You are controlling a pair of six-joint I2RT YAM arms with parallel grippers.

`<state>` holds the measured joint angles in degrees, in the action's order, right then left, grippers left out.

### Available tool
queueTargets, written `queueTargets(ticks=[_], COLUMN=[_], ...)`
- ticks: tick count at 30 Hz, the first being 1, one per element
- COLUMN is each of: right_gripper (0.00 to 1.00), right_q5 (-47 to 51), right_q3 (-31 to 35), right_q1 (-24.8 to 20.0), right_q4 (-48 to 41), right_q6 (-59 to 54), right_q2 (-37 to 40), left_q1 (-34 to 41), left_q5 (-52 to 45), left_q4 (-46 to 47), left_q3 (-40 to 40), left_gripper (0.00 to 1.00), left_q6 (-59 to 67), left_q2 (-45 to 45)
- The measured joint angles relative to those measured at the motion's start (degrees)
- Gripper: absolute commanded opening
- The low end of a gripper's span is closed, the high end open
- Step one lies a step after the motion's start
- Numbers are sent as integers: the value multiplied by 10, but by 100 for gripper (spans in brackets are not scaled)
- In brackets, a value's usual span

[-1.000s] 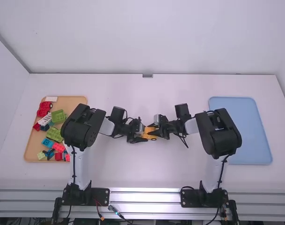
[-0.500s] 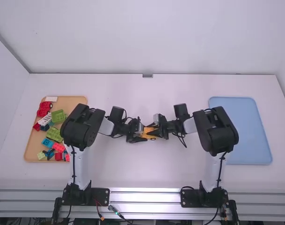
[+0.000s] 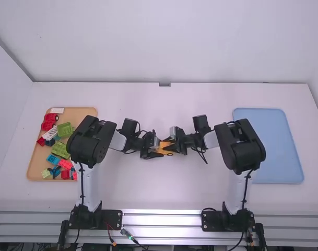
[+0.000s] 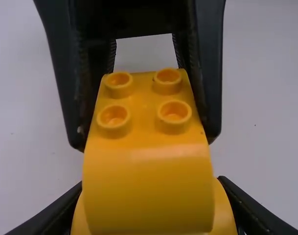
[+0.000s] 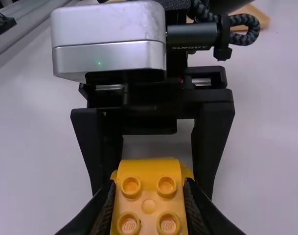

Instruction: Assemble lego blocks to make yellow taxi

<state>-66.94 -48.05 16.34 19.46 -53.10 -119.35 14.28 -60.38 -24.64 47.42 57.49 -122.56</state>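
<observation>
Near the table's middle, my left gripper (image 3: 155,150) and my right gripper (image 3: 173,147) face each other across an orange-yellow block assembly (image 3: 164,148). In the left wrist view, my left gripper (image 4: 151,208) is shut on the wider lower yellow part, below a curved yellow block (image 4: 146,166) with studs. The right gripper's fingers flank the studded end. In the right wrist view, my right gripper (image 5: 149,203) is shut on the studded yellow block (image 5: 149,191), and the left gripper's fingers stand around its far end. The join between the yellow parts is mostly hidden.
At the left, a tan tray (image 3: 87,111) holds red, green, blue and white blocks; the left arm's elbow stands beside it. A blue tray (image 3: 279,146) lies at the right, partly behind the right arm. A small grey fitting (image 3: 164,84) sits at the table's far edge.
The right arm and its gripper have shifted slightly left, towards the left gripper. The left arm has barely moved, and both grippers still hold the yellow blocks.
</observation>
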Motion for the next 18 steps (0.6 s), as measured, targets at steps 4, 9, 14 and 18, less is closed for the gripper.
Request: queueTargets(ticks=[4,9,14,18], right_gripper=[0,0,0,0], right_q5=[20,40,55,64], right_q3=[-3,-19,-33,-39], right_q1=[7,15,18,20], right_q4=[-15,-47,-85,-101], right_q6=[0,-4,-16,-21], right_q2=[7,11,14,17], left_q1=[-1,-5,-6,-6], left_q5=[0,1,2,3], left_q4=[0,-1,-2,-3], left_q3=[0,0,0,0], left_gripper=[27,27,26,26], left_q6=[0,0,-3,-4], left_q2=[0,0,0,0])
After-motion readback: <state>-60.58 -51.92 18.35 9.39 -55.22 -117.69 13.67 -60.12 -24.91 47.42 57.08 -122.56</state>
